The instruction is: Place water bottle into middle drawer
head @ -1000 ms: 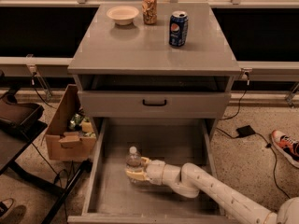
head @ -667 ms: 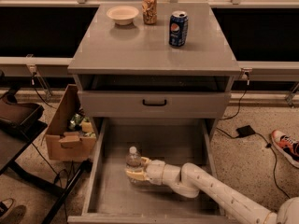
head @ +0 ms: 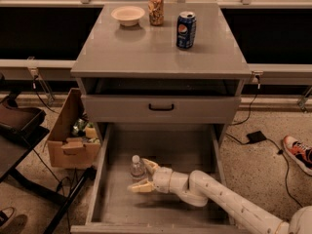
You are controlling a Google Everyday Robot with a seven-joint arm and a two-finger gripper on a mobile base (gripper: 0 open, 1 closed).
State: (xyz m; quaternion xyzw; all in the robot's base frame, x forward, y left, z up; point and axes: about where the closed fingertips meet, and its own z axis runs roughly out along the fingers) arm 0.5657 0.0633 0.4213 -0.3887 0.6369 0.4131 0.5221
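Now, middle drawer (head: 168, 147), water bottle (head: 137, 169) + hand (head: 139, 177) inside

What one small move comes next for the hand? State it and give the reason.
Probably draw the hand straight back along its own arm, away from the water bottle. The bottle stands upright on the middle drawer floor, with the fingers spread open either side of it, so placing looks done; a straight retreat should avoid tipping it.
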